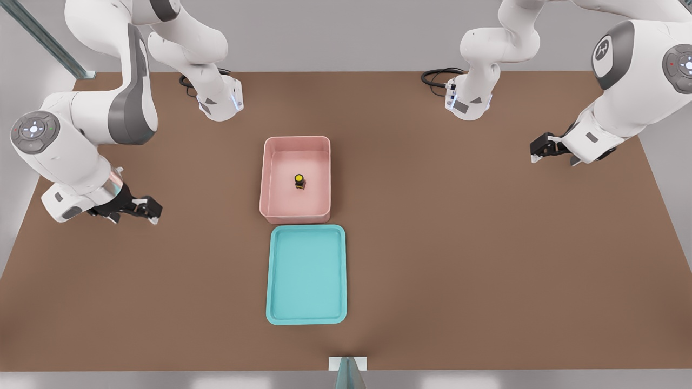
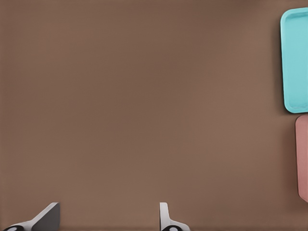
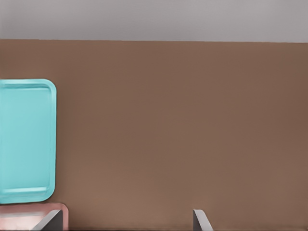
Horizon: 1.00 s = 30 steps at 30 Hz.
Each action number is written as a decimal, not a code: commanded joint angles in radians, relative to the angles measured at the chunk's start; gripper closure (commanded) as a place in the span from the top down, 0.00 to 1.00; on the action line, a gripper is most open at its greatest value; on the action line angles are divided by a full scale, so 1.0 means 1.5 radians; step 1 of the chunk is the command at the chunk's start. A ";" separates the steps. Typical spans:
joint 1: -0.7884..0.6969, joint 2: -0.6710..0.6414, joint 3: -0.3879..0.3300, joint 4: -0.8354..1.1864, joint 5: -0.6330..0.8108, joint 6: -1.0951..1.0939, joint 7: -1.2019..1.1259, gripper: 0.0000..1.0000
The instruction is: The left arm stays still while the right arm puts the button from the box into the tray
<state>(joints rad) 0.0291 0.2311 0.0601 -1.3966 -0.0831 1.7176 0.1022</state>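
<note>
Front view, yellow-capped black button (image 1: 299, 181) upright in box (image 1: 270, 178), gripper (image 1: 147, 210) open

1. You see a flat brown table (image 1: 486, 243), with no pattern on it.
2. Your box (image 1: 295, 216) is pale pink all over.
3. The button (image 1: 299, 180) in it shows a yellow cap on a black body.
4. Your tray (image 1: 306, 320) is plain turquoise, rim and floor alike.
5. The right arm (image 1: 81, 135) is white with grey bands, and its grey wrist cap carries bluish-white lights.
6. Its jaws are black and parted, hanging over the table at the front view's left, well apart from the box.
</note>
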 commanded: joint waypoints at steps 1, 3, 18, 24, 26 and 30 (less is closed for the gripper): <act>0.000 0.000 0.002 -0.001 0.000 -0.020 -0.108 1.00; 0.020 0.015 0.064 -0.025 -0.001 -0.018 -0.098 1.00; 0.248 0.008 0.170 -0.471 -0.044 0.389 0.657 1.00; 0.248 0.006 0.186 -0.563 -0.064 0.457 0.825 0.99; 0.248 0.013 0.186 -0.586 -0.067 0.509 0.836 0.99; 0.264 0.037 0.186 -0.586 -0.068 0.570 0.875 1.00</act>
<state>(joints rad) 0.4230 0.2834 0.3388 -2.2742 -0.1813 2.4367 0.8651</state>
